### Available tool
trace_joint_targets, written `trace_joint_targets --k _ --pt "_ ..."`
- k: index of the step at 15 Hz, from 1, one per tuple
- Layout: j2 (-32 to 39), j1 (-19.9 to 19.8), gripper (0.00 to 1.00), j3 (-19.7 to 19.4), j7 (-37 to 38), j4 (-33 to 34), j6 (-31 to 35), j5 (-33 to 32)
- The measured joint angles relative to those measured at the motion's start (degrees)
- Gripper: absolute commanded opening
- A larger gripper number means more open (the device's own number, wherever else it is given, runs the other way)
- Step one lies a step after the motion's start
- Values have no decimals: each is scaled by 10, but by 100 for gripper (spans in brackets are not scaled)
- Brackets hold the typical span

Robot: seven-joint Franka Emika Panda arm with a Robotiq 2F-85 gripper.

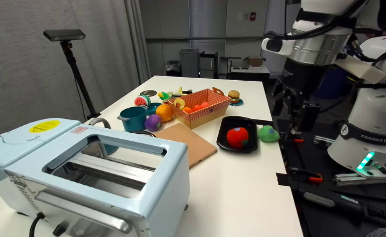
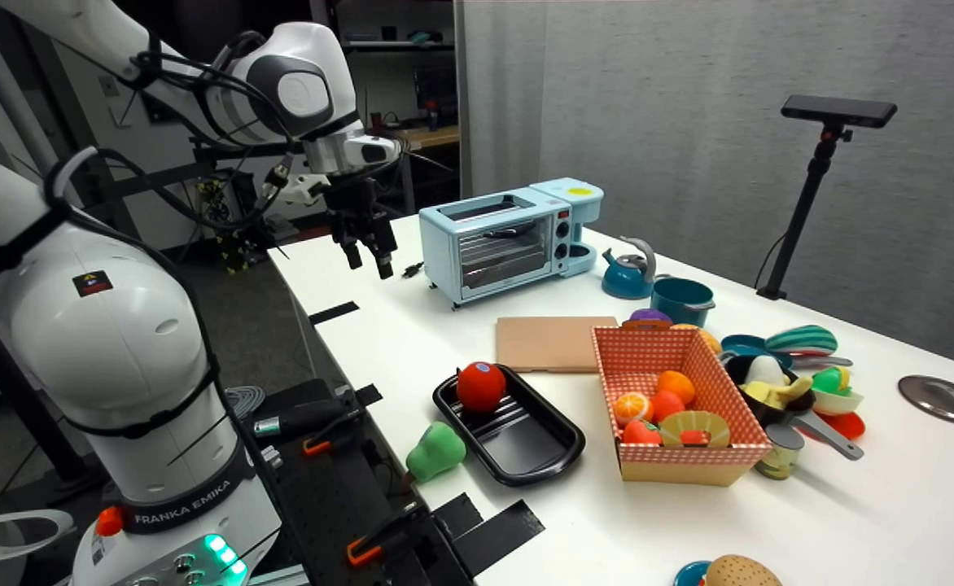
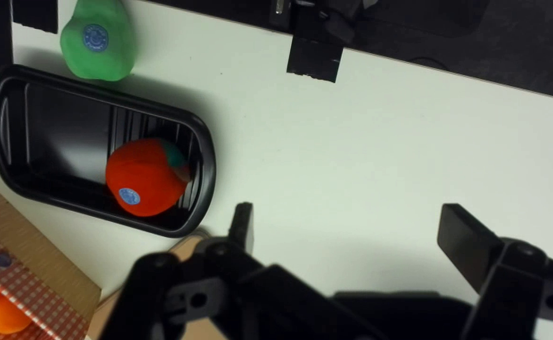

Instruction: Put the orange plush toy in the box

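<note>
See the Robotiq gripper (image 3: 345, 226) with jaws wide, apart from the black baking pan (image 3: 69, 120). Inside the pan, find the red-orange plush fruit (image 3: 140, 177): roundish, green-patched, blue-stickered, with perhaps a brownish stem in shadow. Beyond the pan from the robot base (image 2: 172, 505), note the red-checked box (image 2: 664, 470) holding toy fruit (image 2: 676, 388).

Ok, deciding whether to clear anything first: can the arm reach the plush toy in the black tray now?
Probably yes: the claw is open and empty, and nothing covers the plush toy from above, though the rim of the black tray, close beside it, might crowd the grip.
</note>
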Motion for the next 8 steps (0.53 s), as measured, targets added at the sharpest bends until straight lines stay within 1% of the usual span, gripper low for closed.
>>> trace_joint_targets --k 8 --pt "5 0 100 -5 0 2 0 0"
